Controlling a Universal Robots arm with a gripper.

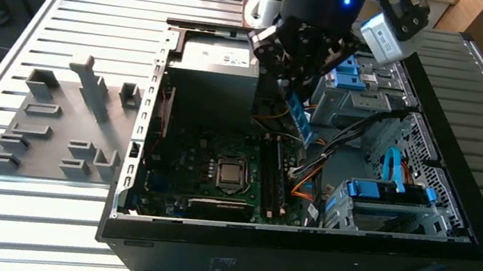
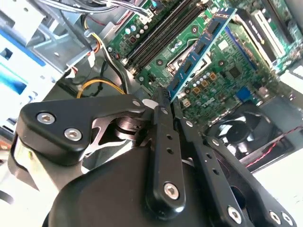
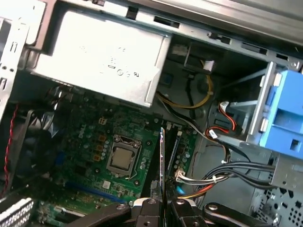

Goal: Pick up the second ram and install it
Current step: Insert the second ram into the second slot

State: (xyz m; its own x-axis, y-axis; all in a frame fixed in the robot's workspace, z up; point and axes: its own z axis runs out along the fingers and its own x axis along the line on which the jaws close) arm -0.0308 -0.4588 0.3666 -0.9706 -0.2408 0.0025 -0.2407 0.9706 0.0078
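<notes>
The second ram (image 1: 297, 118) is a narrow blue circuit-board stick hanging over the open PC case (image 1: 454, 226), a little above the motherboard. My gripper (image 1: 292, 90) is shut on its upper end. In the second wrist view the ram (image 2: 199, 49) runs out from between the black fingers (image 2: 163, 118) of the gripper (image 2: 168, 97), over the green motherboard (image 2: 227, 71). In the first wrist view the ram (image 3: 162, 161) shows edge-on, rising from the gripper (image 3: 163, 203) above the long black slots (image 3: 174, 147). These slots (image 1: 274, 175) lie just below the stick.
A grey plate with holder blocks (image 1: 66, 119) lies on the slatted table at the exterior view's left. Inside the case are the metal power supply (image 1: 214, 62), the CPU socket (image 1: 231, 173), bundled cables (image 1: 312, 166), blue drive caddies (image 1: 393, 194) and a fan (image 2: 241, 132).
</notes>
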